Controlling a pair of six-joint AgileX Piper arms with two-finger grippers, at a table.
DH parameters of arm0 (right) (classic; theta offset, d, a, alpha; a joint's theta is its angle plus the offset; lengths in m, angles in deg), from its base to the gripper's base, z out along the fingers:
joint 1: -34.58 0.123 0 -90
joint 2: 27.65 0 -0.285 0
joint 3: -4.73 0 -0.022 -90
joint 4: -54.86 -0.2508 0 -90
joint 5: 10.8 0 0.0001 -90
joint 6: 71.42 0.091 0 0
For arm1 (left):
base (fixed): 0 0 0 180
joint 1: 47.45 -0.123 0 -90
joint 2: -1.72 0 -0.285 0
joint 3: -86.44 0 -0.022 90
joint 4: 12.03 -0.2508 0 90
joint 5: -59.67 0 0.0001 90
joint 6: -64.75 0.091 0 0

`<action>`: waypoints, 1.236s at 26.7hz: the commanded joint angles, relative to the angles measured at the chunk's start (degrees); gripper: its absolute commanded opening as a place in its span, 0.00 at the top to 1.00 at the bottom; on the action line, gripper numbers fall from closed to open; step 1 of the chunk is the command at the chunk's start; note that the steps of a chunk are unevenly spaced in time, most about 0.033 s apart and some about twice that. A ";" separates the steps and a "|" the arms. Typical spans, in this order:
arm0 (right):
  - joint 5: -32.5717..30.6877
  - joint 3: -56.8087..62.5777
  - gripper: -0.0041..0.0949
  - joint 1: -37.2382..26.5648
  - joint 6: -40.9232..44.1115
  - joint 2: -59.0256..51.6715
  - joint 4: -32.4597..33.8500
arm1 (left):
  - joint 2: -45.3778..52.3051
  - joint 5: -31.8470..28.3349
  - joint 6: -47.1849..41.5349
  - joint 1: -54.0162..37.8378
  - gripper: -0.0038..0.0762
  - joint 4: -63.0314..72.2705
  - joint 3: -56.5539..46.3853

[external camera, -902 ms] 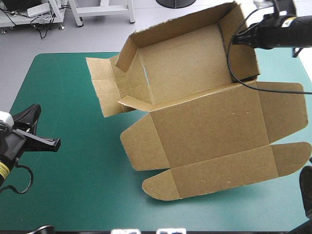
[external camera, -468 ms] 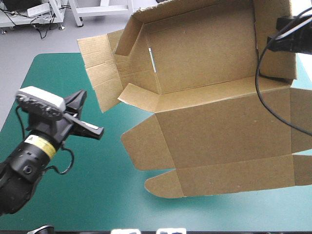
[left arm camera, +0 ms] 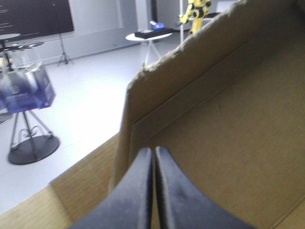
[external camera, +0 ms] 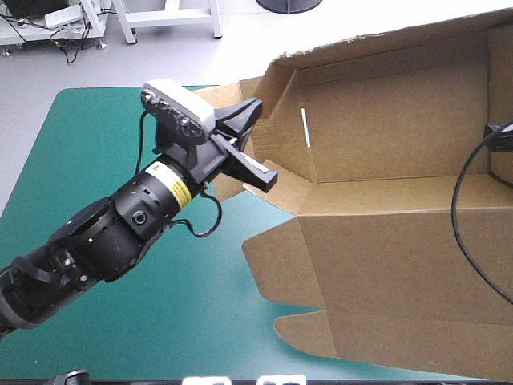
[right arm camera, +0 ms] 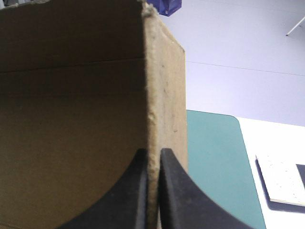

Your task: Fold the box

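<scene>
**High view.** The box (external camera: pixel 385 136) fills the right half of the scene. It seems to be raised off the teal-green cover (external camera: pixel 96 136), with its hollow inside facing up and its flat lid panel spreading toward the near edge. Its long axis runs left to right. The left claw (external camera: pixel 268 176) reaches in from the near left, and its tip is right at the box's left end wall, so the box lies to its right and slightly farther away. The right claw (external camera: pixel 501 135) shows only as a black bit at the right edge, by the right end wall. Each claw is therefore at its own end of the box, and the left one is nearer the loose left flaps. In my judgement the coming move turns on that left end. Whether the left tip touches the board cannot be told from here.

**Left wrist view.** The left claw (left arm camera: pixel 154 157) has its fingers pressed together in a point, and no board is seen between them. The torn top edge and corner of the left end wall rise just ahead of the tip, and the inside of the box (left arm camera: pixel 228 119) stretches beyond it. The high view also shows this closeness.

**Right wrist view.** The right claw (right arm camera: pixel 153 157) pinches the edge of an upright wall of the box (right arm camera: pixel 71 119), with the board standing between its fingers. The high view does not show this grip.
</scene>
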 commanded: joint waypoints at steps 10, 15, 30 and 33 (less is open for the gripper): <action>-0.16 1.97 0.98 -0.35 6.04 -5.82 14.09 | -9.49 -19.87 0.55 -7.94 0.93 12.80 13.74; 0.38 4.97 0.98 -0.35 6.36 -5.06 14.62 | -9.63 -9.24 12.19 -8.97 0.93 12.73 13.62; 13.64 9.22 0.98 -0.35 4.83 5.46 -3.97 | -9.63 1.39 28.19 -28.28 0.93 18.53 13.62; 16.28 9.22 0.98 -0.45 3.62 7.73 -9.42 | -9.84 1.39 32.01 -40.27 0.93 29.97 13.62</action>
